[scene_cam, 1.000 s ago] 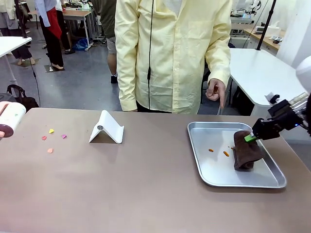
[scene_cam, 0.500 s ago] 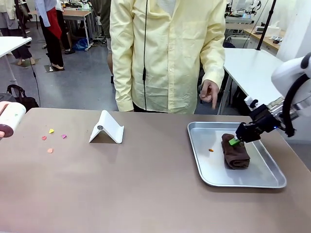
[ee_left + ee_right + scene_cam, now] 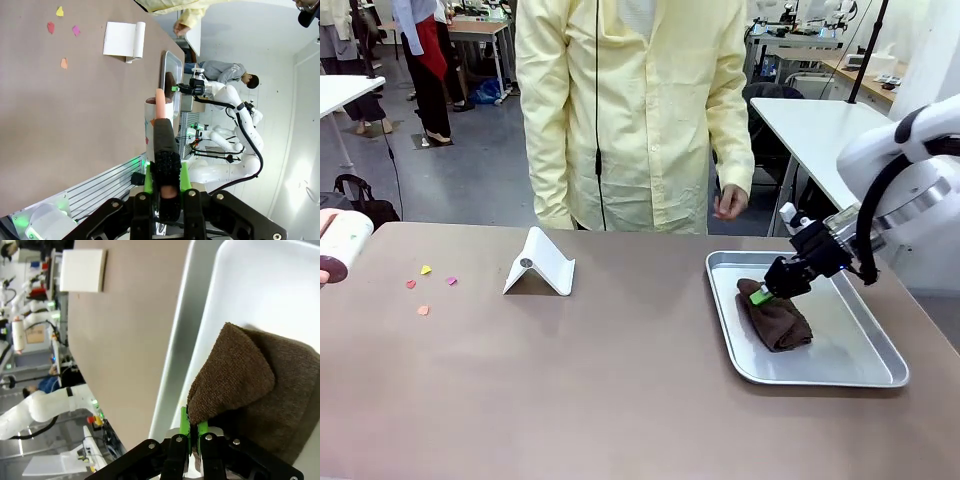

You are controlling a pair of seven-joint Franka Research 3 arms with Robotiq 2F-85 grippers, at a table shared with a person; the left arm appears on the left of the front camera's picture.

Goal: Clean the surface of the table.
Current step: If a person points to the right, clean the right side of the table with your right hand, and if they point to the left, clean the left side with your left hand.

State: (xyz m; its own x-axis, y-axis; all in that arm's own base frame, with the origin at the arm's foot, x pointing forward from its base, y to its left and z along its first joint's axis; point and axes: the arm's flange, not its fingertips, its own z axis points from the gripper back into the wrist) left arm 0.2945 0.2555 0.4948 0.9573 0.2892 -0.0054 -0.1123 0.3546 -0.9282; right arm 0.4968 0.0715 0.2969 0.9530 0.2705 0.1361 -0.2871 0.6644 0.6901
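Observation:
The taupe table carries several small coloured paper scraps at its left. My right gripper is shut on a corner of a brown cloth that lies in the silver tray. In the right wrist view the green pads pinch the cloth near the tray's rim. My left gripper is shut on the black handle of a white cylindrical tool, which juts in at the front view's left edge, above the table.
A white folded stand sits mid-left on the table, also visible from the left wrist. A person in a yellow shirt stands at the far edge, one hand hanging above the tray's far side.
My right gripper has dragged the brown cloth leftward across the tray. The orange specks seen on the tray earlier are now out of sight. The person has shifted left.

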